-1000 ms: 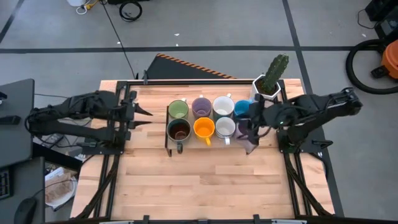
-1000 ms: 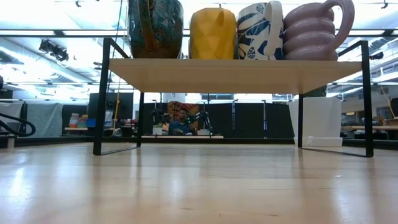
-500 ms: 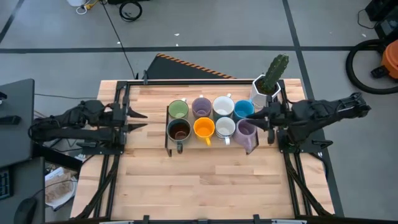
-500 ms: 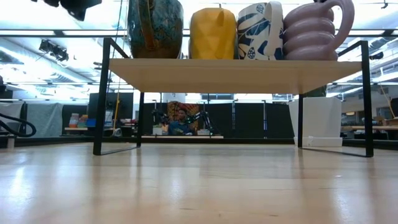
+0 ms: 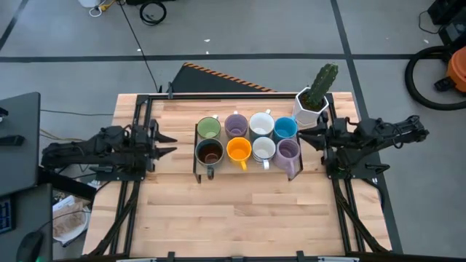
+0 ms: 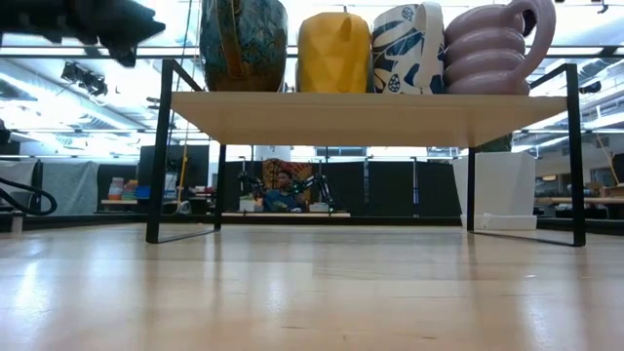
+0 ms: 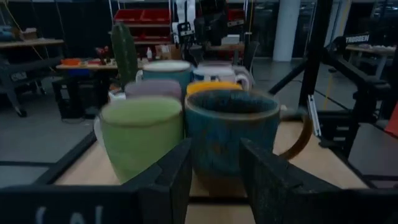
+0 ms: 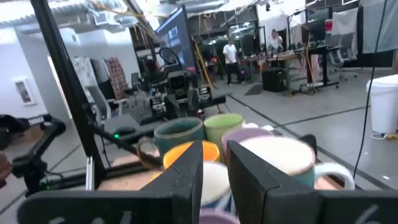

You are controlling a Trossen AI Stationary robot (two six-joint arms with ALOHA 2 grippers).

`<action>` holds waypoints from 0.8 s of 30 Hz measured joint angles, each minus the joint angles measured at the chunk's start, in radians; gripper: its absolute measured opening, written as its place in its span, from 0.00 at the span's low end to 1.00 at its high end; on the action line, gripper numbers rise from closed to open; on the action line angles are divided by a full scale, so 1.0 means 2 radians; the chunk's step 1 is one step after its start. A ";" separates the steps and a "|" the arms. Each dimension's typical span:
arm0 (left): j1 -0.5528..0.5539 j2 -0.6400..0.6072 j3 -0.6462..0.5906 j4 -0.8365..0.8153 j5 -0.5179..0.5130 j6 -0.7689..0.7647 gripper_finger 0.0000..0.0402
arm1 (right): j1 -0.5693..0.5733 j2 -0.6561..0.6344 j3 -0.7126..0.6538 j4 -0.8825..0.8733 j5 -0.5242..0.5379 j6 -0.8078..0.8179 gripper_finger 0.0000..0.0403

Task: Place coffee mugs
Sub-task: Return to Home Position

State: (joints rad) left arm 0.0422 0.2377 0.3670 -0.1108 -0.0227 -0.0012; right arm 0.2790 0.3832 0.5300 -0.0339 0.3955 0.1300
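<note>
Eight round, glazed ceramic mugs (image 5: 239, 150) stand in two rows of four on the pale wooden, black-framed shelf (image 6: 361, 105). The left gripper (image 5: 166, 143) sits off the shelf's left end and the right gripper (image 5: 306, 140) off its right end, both narrowly parted and empty.

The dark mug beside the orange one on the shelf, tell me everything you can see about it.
The dark mug stands upright on the raised wooden shelf, at the left end of the front row, close beside the orange mug with the green mug behind it. It looks like glazed ceramic, mottled teal and brown outside, dark brown inside, with a looped brown handle pointing away from the back row. Nothing grips it; the left gripper sits open, off to its left.
</note>
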 joint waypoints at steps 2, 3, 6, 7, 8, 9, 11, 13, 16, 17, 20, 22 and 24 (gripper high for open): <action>0.000 -0.002 -0.020 0.013 0.000 -0.005 0.34 | 0.000 -0.017 -0.017 -0.001 -0.001 0.001 0.19; 0.000 -0.002 -0.029 0.023 0.000 -0.007 0.34 | 0.000 -0.025 -0.024 0.000 -0.001 0.003 0.19; 0.000 -0.012 -0.052 0.038 0.000 -0.008 0.34 | 0.002 -0.057 -0.046 0.002 -0.011 0.010 0.19; 0.000 -0.017 -0.058 0.045 0.000 -0.008 0.34 | 0.004 -0.067 -0.052 0.000 -0.019 0.011 0.19; 0.000 -0.023 -0.064 0.050 0.000 -0.008 0.34 | 0.005 -0.079 -0.058 -0.004 -0.032 0.009 0.19; 0.000 -0.030 -0.069 0.052 0.000 -0.009 0.34 | 0.007 -0.090 -0.064 -0.005 -0.050 0.004 0.19; 0.000 -0.044 -0.078 0.050 0.000 -0.011 0.34 | 0.010 -0.115 -0.075 -0.002 -0.090 -0.006 0.19; 0.000 -0.060 -0.087 0.052 0.000 -0.015 0.34 | 0.012 -0.138 -0.087 -0.003 -0.123 -0.009 0.19; 0.000 -0.076 -0.102 0.055 -0.001 -0.020 0.34 | 0.012 -0.169 -0.104 -0.003 -0.144 -0.009 0.19; 0.000 -0.081 -0.108 0.057 -0.001 -0.021 0.34 | 0.012 -0.177 -0.110 -0.002 -0.149 -0.009 0.19; 0.000 -0.091 -0.122 0.063 -0.002 -0.026 0.34 | 0.012 -0.191 -0.127 -0.006 -0.175 -0.009 0.19; 0.000 -0.097 -0.131 0.067 -0.002 -0.030 0.34 | 0.013 -0.190 -0.133 -0.012 -0.206 -0.009 0.19; 0.000 -0.099 -0.140 0.081 -0.003 -0.031 0.34 | 0.013 -0.188 -0.141 -0.010 -0.226 -0.005 0.19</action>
State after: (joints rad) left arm 0.0418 0.0393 0.0867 0.0515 -0.0281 -0.0635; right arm 0.3049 0.0064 0.2478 -0.0539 -0.0556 0.1206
